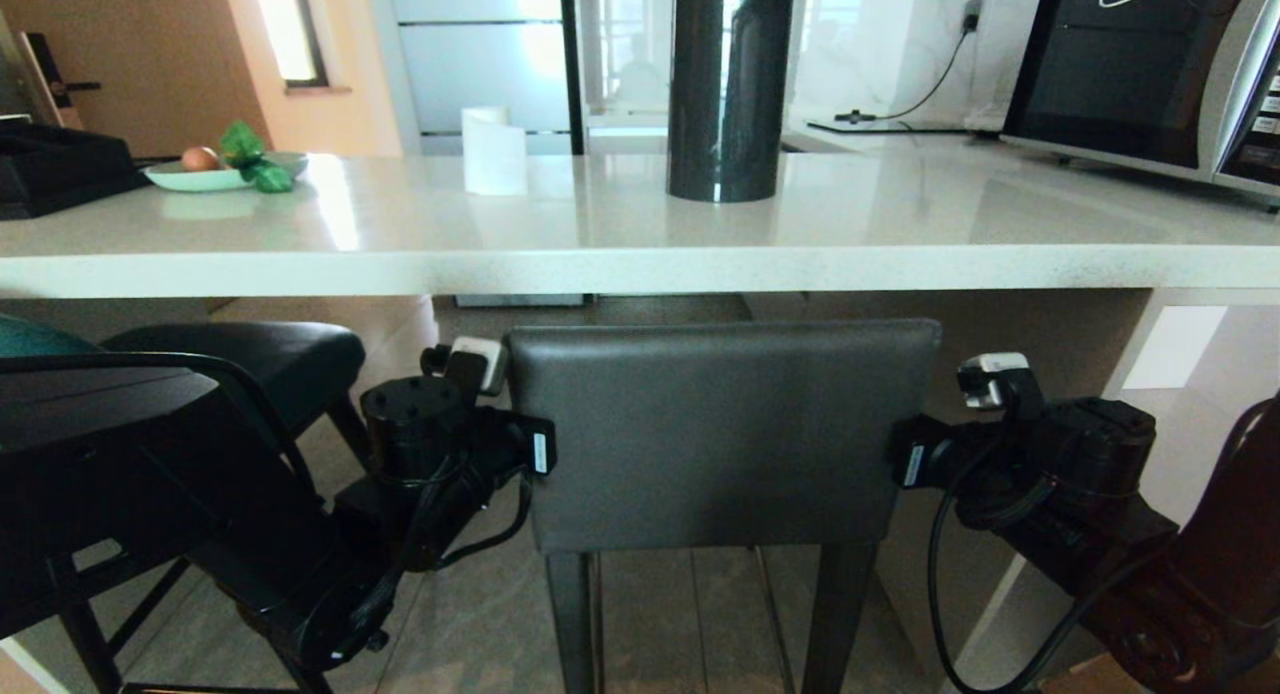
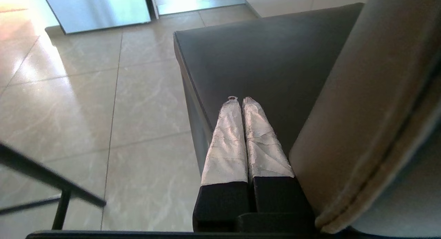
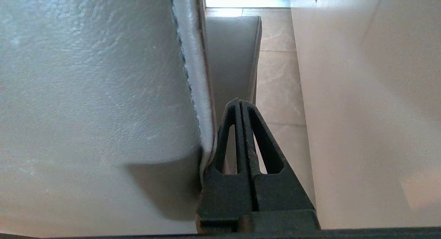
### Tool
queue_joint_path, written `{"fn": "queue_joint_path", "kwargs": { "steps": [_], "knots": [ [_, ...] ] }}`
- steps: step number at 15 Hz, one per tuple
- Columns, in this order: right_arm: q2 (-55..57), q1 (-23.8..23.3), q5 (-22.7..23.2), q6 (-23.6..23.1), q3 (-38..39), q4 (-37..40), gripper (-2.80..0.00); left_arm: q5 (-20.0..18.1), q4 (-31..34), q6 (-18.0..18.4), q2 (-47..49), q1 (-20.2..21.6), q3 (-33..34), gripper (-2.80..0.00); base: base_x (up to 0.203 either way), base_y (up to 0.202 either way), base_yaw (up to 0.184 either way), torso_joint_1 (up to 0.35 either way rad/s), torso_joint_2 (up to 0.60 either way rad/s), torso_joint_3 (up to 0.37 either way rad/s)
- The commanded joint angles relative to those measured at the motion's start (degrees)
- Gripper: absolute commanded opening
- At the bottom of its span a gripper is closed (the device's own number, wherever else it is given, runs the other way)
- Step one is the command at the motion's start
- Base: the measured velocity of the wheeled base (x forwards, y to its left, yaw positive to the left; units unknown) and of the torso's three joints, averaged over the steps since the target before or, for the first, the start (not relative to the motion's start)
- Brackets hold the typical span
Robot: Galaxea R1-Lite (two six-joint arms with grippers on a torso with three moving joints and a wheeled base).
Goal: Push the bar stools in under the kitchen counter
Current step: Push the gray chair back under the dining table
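Observation:
The dark grey bar stool (image 1: pixel 720 434) stands in front of me, the top of its boxy backrest just below the edge of the kitchen counter (image 1: pixel 640 264). My two arms flank the backrest, one at each side. Alongside the backrest's left side (image 2: pixel 361 111), over the seat (image 2: pixel 268 60), lies my left gripper (image 2: pixel 239 99), its taped fingers shut and empty. My right gripper (image 3: pixel 240 102) is shut too, its black fingers against the backrest's right edge (image 3: pixel 196 94). A second bar stool with a dark seat (image 1: pixel 250 359), thin black legs and a teal patch stands at the left.
On the counter stand a dark cylinder (image 1: pixel 730 84), a white roll (image 1: pixel 493 149), a plate with an egg and greens (image 1: pixel 225 169), a black box (image 1: pixel 60 169) and a microwave (image 1: pixel 1150 64). A white panel (image 3: pixel 361 94) rises close to the right of my right gripper.

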State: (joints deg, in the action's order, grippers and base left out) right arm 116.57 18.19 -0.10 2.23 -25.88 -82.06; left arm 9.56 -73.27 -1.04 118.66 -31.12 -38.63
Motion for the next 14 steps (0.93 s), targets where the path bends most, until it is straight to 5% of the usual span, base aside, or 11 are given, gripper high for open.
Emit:
{"fn": "queue_joint_path", "kwargs": {
  "steps": [1, 9, 14],
  "knots": [
    [-0.02, 0.0, 0.01, 0.05, 0.31, -0.64, -2.8, 0.02, -0.39, -0.02, 0.07, -0.34, 0.32, -2.8, 0.155, 0.0, 0.003, 0.002, 0.01, 0.002],
    [-1.27, -0.59, 0.01, 0.07, 2.14, -2.49, -2.8, 0.28, -0.48, -0.25, -2.85, -0.43, 3.29, -2.8, 0.011, 0.0, 0.0, 0.002, 0.0, 0.0],
    [-6.31, -7.69, 3.5, -0.1, 4.78, -2.42, -2.8, 0.22, -8.81, -0.39, -5.63, 3.51, 11.83, -2.8, 0.0, 0.0, 0.0, 0.0, 0.0, 0.0]
  ]
}}
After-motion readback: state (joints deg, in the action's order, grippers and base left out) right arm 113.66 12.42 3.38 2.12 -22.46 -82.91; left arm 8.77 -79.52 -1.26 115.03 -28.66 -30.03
